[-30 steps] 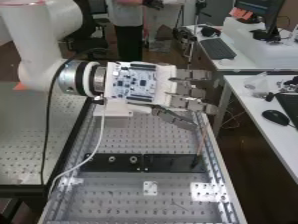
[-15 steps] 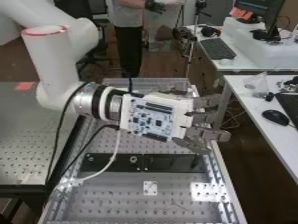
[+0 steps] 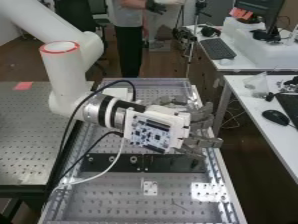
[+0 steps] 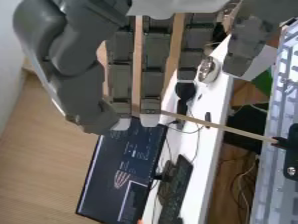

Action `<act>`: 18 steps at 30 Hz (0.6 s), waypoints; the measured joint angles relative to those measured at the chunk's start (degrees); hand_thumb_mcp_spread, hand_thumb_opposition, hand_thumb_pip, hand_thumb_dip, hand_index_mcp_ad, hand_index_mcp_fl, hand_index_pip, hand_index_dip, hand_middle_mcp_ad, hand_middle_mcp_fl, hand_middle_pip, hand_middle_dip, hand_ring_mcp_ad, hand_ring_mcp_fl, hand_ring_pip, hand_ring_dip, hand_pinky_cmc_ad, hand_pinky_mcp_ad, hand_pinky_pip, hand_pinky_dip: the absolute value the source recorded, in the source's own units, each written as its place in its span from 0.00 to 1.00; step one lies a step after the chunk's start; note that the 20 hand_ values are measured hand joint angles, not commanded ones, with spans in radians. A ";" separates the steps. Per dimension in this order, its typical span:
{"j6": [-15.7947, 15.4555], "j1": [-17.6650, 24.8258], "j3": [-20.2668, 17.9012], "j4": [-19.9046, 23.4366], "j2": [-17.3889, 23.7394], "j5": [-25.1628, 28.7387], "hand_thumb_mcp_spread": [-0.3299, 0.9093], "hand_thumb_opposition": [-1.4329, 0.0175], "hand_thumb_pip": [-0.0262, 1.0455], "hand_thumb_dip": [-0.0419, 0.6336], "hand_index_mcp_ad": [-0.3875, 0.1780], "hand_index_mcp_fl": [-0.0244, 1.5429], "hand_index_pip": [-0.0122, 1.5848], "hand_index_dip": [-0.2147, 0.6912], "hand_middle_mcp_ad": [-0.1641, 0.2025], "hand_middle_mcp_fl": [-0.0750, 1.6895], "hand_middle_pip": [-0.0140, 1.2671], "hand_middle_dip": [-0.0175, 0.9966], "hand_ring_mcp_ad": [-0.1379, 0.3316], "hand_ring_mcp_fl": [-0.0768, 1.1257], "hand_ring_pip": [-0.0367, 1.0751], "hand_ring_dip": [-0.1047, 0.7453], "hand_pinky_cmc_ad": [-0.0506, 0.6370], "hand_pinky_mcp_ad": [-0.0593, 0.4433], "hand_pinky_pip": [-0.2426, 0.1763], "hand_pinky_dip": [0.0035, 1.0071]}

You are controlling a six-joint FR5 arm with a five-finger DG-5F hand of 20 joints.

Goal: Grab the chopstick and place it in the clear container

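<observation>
Metal bench (image 3: 130, 192) with holes is under the hand (image 3: 178, 131); its fingers are wide, almost straight; the chopstick (image 4: 233, 131) goes from black holder (image 4: 285, 143) toward the fingertips; white desk (image 3: 249, 102) stands beyond them.

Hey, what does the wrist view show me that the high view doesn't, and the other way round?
Wrist view: the chopstick, slanting from beside the fingertips to a black fitting on the bench's edge.
High view: the white arm coming in from the upper left, the circuit board on the hand and the red patch on the neighbouring table.
Both: the hand, the perforated bench and a white desk.
</observation>
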 joint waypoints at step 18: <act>-6.12 -1.63 1.88 -0.99 3.66 -2.17 0.60 0.41 0.68 0.61 0.35 0.38 0.26 0.51 0.55 0.42 0.11 0.71 0.43 0.23 0.13 0.46 0.65 0.76 0.43 0.17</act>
